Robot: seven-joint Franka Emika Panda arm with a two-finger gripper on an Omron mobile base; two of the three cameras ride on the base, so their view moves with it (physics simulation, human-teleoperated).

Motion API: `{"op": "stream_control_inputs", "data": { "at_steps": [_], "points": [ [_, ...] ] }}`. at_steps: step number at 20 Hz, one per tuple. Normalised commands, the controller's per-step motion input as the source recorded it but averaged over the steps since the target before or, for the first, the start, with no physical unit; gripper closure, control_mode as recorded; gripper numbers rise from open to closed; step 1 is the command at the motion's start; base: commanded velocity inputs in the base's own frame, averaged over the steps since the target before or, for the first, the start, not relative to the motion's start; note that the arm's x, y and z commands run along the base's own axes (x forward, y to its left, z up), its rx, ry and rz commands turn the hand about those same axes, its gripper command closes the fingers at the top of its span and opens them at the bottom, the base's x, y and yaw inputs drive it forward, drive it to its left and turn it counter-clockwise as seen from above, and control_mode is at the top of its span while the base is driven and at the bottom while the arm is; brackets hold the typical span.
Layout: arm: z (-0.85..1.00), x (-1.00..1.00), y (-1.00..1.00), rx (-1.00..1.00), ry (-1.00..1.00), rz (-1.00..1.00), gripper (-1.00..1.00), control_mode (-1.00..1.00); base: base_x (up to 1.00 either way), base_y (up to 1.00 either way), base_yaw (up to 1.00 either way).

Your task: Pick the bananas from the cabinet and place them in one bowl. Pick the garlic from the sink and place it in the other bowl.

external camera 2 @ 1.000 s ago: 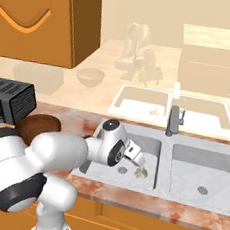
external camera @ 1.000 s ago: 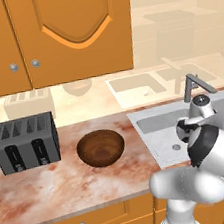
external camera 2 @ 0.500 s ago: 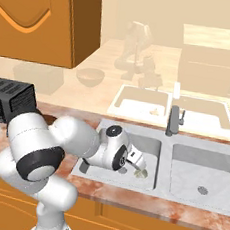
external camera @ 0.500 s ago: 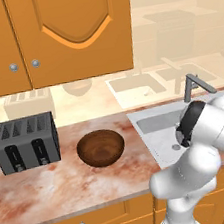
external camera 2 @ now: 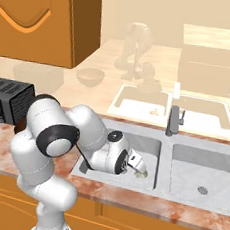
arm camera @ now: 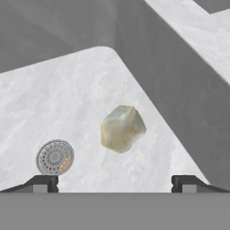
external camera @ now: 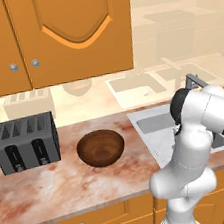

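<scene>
The garlic (arm camera: 122, 128) is a pale cream lump on the floor of the sink's left basin, close to the basin's wall. My gripper (arm camera: 114, 182) hangs open just short of it, with one dark fingertip (arm camera: 42, 182) on each side and nothing between them. From the right base view the gripper (external camera 2: 138, 167) is low inside the grey steel sink (external camera 2: 184, 144), right by the garlic (external camera 2: 142, 174). A brown wooden bowl (external camera: 101, 147) sits on the counter. The orange-brown cabinet (external camera: 73, 33) has its doors shut, so the bananas are hidden.
A round drain (arm camera: 55, 157) lies left of the garlic in the hand view. The faucet (external camera 2: 172, 120) stands between the basins. A dark toaster (external camera: 26, 142) sits left of the brown bowl. A pale reflection of the bowl shows in the back wall.
The arm has folded and reached lower into the left basin, bringing the hand closer to the garlic. The jaws have stayed open. The garlic has not moved.
</scene>
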Motion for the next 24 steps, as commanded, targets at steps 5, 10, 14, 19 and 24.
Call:
{"op": "stream_control_inputs", "data": {
  "at_steps": [5, 10, 14, 19, 24],
  "points": [
    [-0.18, 0.17, -0.12, 0.00, 0.00, 0.00, -1.00, -1.00, 0.00, 0.00, 0.00],
    [-0.18, 0.16, -0.21, 0.00, 0.00, 0.00, -1.00, -1.00, 0.00, 0.00, 0.00],
    [-0.13, 0.11, -0.19, 0.00, 0.00, 0.00, -1.00, -1.00, 0.00, 0.00, 0.00],
    [-0.09, 0.08, -0.20, 0.00, 0.00, 0.00, -1.00, -1.00, 0.00, 0.00, 0.00],
    [-0.01, 0.08, -0.19, 0.00, 0.00, 0.00, -1.00, -1.00, 0.00, 0.00, 0.00]
  ]
}}
